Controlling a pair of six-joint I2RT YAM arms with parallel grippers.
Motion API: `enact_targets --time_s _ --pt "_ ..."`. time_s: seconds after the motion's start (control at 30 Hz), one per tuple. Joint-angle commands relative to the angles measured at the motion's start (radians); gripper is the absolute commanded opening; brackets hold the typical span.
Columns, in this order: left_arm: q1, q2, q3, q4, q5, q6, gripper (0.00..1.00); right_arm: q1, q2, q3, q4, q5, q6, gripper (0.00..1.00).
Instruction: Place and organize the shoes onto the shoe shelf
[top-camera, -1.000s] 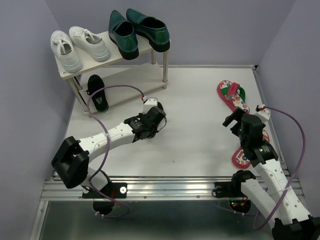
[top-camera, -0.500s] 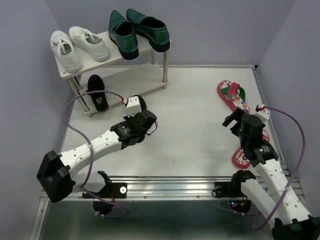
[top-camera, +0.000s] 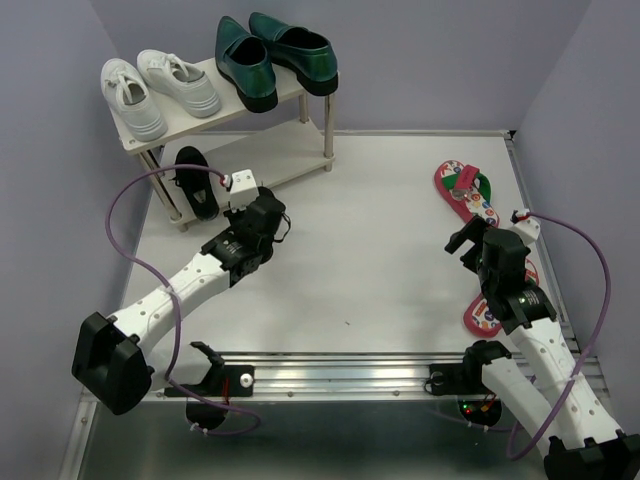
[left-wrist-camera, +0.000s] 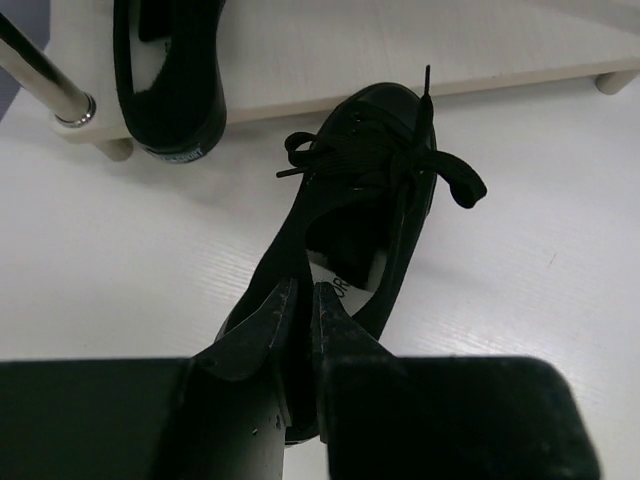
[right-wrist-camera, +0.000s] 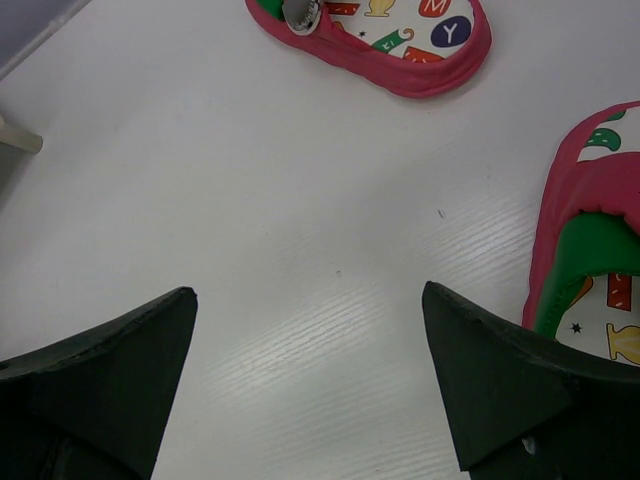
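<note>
The shoe shelf (top-camera: 215, 120) stands at 11 o'clock on the white table (top-camera: 400, 260): two pale wood boards on thin metal legs. Its top board carries two glossy dark-green loafers (top-camera: 246, 68) and two white lace-up sneakers (top-camera: 180, 85). On the lower board, at its 9 o'clock end, lies one matte black low shoe (left-wrist-camera: 170, 70).

The second black shoe (left-wrist-camera: 370, 200), soft and dull with a tied lace bow, is held above the table with its toe toward the front edge of the lower board. The left gripper (left-wrist-camera: 303, 290) pinches the rim of its heel opening, with the jaws drawn almost together. The left arm stretches long toward 1 o'clock.

Two red flip-flops with printed footbeds lie on the table, one (top-camera: 465, 192) at 2 o'clock and the other (top-camera: 485, 310) at 4 o'clock, partly under the right arm. The right gripper (right-wrist-camera: 308, 292) is spread wide, holding nothing, and the right arm is folded and points toward 12 o'clock.
</note>
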Motion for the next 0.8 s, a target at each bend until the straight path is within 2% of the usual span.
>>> enact_targets --time_s 0.0,0.23,0.5,0.67,0.77 --pt "0.037 -0.001 0.024 0.25 -0.055 0.124 0.0 -0.003 -0.001 0.023 0.017 0.006 -0.004 1.0" --pt "0.047 0.002 0.001 0.366 -0.064 0.18 0.0 -0.003 0.022 0.028 0.035 -0.001 0.0 1.0" --pt "0.034 -0.05 -0.011 0.231 0.039 0.066 0.0 -0.003 0.033 0.026 0.037 0.008 -0.003 1.0" --pt "-0.028 -0.073 -0.105 0.252 0.085 -0.018 0.0 -0.003 0.042 0.025 0.051 -0.008 0.005 1.0" --pt "-0.132 -0.007 -0.123 0.278 0.053 -0.095 0.0 -0.003 0.05 0.026 0.055 -0.015 0.013 1.0"
